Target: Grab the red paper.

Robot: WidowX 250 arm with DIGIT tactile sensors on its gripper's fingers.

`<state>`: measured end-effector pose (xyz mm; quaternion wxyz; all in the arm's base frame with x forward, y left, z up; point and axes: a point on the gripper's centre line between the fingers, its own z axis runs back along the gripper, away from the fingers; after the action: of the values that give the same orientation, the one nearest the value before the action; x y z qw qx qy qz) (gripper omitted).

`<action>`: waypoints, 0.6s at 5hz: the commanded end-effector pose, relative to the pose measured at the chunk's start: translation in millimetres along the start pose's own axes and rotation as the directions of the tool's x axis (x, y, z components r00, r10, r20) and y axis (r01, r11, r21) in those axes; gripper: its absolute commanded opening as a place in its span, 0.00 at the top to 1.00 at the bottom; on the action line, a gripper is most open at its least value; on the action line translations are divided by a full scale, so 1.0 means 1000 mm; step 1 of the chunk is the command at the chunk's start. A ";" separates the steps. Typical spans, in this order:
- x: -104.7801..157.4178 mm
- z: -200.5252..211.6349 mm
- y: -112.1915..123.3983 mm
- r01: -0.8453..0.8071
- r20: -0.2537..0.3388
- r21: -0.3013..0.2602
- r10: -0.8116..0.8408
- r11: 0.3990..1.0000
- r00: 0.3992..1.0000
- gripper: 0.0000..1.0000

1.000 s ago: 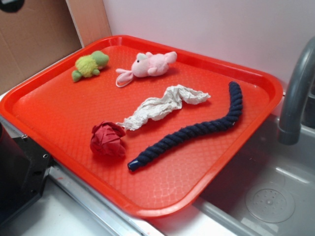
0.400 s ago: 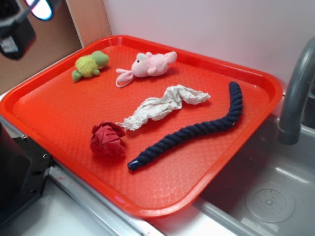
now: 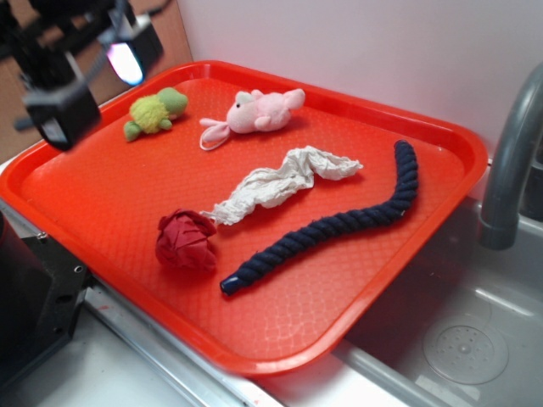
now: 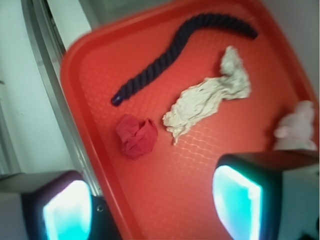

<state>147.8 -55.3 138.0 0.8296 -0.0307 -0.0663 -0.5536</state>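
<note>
The red paper (image 3: 186,240) is a dark crimson crumpled ball lying on the orange-red tray (image 3: 102,195), near its front left. In the wrist view the red paper (image 4: 136,136) sits ahead of the fingers, well apart from them. My gripper (image 3: 93,80) hovers high over the tray's left rear corner, far from the paper. It is open, its two pads (image 4: 237,202) spread wide with only bare tray (image 4: 170,200) between them.
On the tray lie a white crumpled tissue strip (image 3: 280,182), a navy rope (image 3: 335,225), a pink plush toy (image 3: 259,112) and a green plush turtle (image 3: 154,112). A grey faucet (image 3: 509,161) and sink (image 3: 458,339) are at right. A black block (image 3: 34,305) stands at front left.
The gripper has come into the exterior view from the upper left, moving down and right over the tray's left rear corner. The objects on the tray have not moved.
</note>
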 end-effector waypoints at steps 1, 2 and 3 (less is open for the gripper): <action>0.007 -0.053 -0.003 0.148 -0.006 -0.042 -0.149 0.988 0.989 0.00; 0.006 -0.078 0.000 0.165 -0.068 -0.035 -0.167 0.986 0.984 0.00; 0.004 -0.101 0.000 0.192 -0.053 -0.051 -0.194 0.980 0.979 0.00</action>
<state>156.8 -71.7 34.0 0.7804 -0.0315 -0.0179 -0.6242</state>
